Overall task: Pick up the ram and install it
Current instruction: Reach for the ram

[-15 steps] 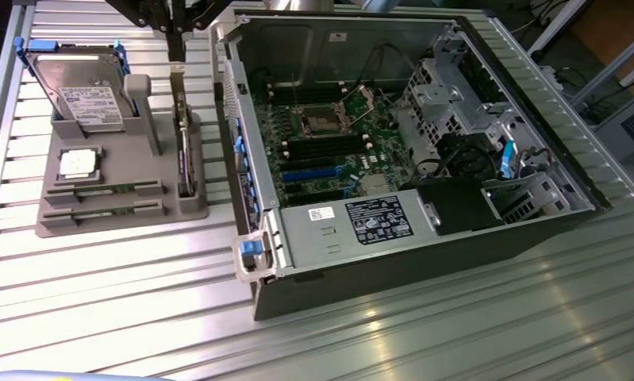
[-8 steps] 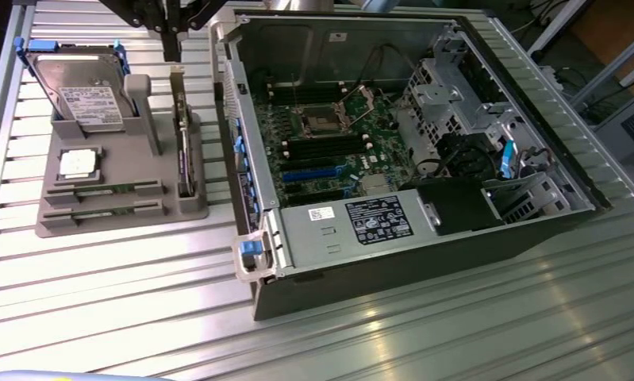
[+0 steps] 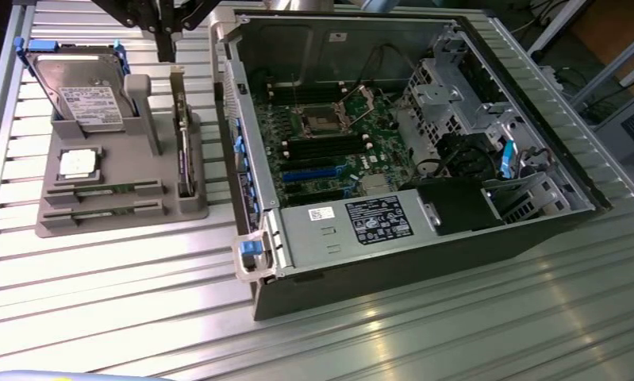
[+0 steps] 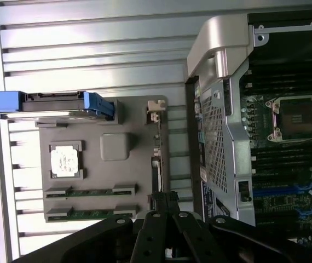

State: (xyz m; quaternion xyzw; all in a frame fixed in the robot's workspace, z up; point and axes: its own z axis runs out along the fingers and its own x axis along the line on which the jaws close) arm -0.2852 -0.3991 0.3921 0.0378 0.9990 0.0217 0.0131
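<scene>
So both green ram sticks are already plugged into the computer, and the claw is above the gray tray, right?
Not quite. The exterior view shows both ram sticks lying in the gray tray, not in the computer. The claw is above the tray, as you said.

ram [image 3: 105,191] in parts stand [image 3: 121,202], computer case [image 3: 423,266] on the exterior view's right

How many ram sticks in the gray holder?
2. The first ram stick lies in a slot of the gray holder next to the processor chip; the second ram stick lies in the slot beside it, at its edge. More inside the case may be hidden.
</scene>
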